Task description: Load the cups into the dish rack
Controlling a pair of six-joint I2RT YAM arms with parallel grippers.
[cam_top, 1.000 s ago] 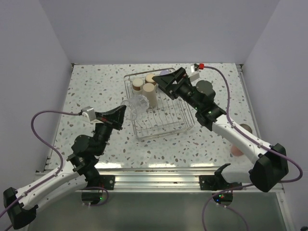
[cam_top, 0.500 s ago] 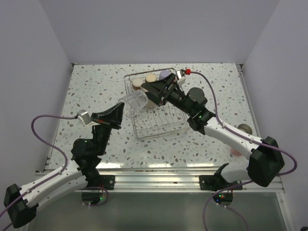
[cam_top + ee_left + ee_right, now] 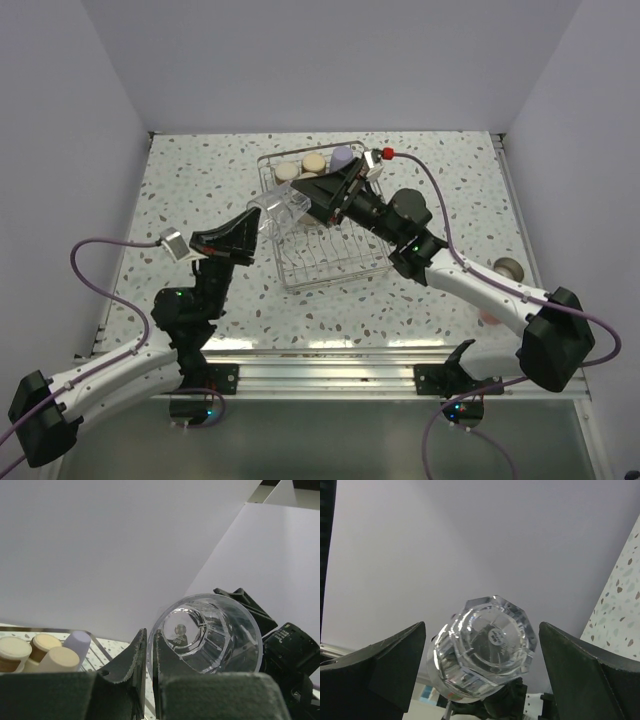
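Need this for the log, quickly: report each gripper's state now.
Left gripper: closed, pinching the rim of the clear glass cup.
Right gripper: open, its fingers spread on either side of that cup's base.

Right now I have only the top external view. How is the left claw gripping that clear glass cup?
Observer: In the left wrist view the left claw is shut on the clear glass cup, with the rim wall pinched between its fingers and the mouth facing that camera.
Operator: Is the right claw gripping it too?
Observer: No. In the right wrist view the right claw is open, its fingers spread either side of the cup's faceted base.
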